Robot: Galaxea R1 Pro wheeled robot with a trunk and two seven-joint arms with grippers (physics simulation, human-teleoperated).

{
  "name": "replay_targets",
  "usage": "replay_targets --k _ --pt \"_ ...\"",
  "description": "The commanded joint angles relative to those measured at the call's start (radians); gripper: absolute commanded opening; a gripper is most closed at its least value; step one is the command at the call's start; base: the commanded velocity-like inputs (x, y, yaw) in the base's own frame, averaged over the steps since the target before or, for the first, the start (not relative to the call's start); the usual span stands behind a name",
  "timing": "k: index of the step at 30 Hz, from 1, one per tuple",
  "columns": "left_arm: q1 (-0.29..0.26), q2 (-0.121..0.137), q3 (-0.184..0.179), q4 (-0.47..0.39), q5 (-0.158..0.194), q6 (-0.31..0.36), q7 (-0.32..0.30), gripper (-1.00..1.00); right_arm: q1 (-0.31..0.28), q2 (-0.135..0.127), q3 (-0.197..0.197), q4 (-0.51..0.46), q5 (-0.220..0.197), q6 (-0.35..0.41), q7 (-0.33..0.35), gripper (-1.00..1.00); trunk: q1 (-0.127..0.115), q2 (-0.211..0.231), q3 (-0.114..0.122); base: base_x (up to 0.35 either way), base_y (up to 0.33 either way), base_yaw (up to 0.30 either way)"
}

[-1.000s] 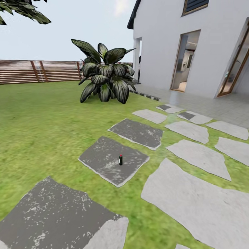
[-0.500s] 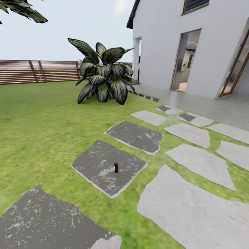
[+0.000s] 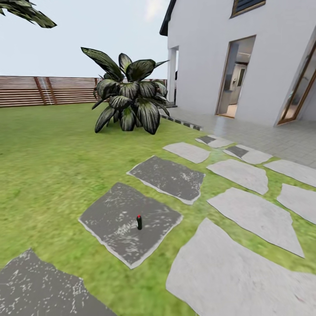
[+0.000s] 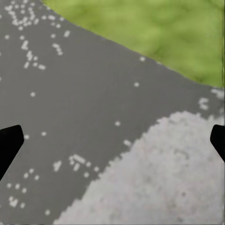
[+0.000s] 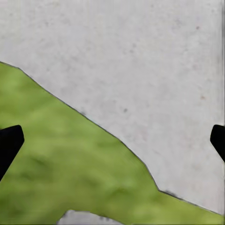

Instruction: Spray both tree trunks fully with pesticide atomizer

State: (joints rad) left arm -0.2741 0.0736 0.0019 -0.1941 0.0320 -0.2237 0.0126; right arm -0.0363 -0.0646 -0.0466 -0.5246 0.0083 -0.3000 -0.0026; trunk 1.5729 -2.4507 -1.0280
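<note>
Grey paving slab (image 3: 115, 219) under upright atomizer (image 3: 139, 222)

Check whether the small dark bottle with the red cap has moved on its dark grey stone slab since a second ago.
No. The small dark bottle with the red cap stands at the same spot on the dark grey stone slab; the whole view shifted, so the camera moved.

Atomizer (image 3: 139, 222): too small for detail to be made out.
Overhanging foliage (image 3: 26, 13): cut off by frame edge.
</note>
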Motion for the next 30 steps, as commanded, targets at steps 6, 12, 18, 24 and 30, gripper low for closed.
replay_targets --k 6,12,18,24,30 --pt "0.0 0.0 0.0 0.001 0.003 -0.003 0.001 1.0 -0.001 0.0 -0.001 0.001 0.001 -0.003 0.0 1.0 0.0 0.0 -0.001 0.28 -0.166 0.0" --pt "0.0 0.0 0.0 0.001 0.003 -0.003 0.001 1.0 -0.001 0.0 -0.001 0.001 0.001 -0.003 0.0 1.0 0.0 0.0 -0.001 0.28 -0.166 0.0" --pt "0.0 0.0 0.0 0.001 0.003 -0.003 0.001 1.0 -0.001 0.0 -0.001 0.0 0.001 -0.004 0.0 1.0 0.0 0.0 -0.001 0.28 -0.167 0.0" --pt "0.0 0.0 0.0 0.001 0.003 -0.003 0.001 1.0 -0.001 0.0 -0.001 0.0 0.001 -0.003 0.0 1.0 0.0 0.0 -0.001 0.279 -0.167 0.0" --pt "0.0 0.0 0.0 0.001 0.003 -0.003 0.001 1.0 -0.001 0.0 -0.001 0.0 0.001 -0.003 0.0 1.0 0.0 0.0 -0.001 0.279 -0.167 0.0"
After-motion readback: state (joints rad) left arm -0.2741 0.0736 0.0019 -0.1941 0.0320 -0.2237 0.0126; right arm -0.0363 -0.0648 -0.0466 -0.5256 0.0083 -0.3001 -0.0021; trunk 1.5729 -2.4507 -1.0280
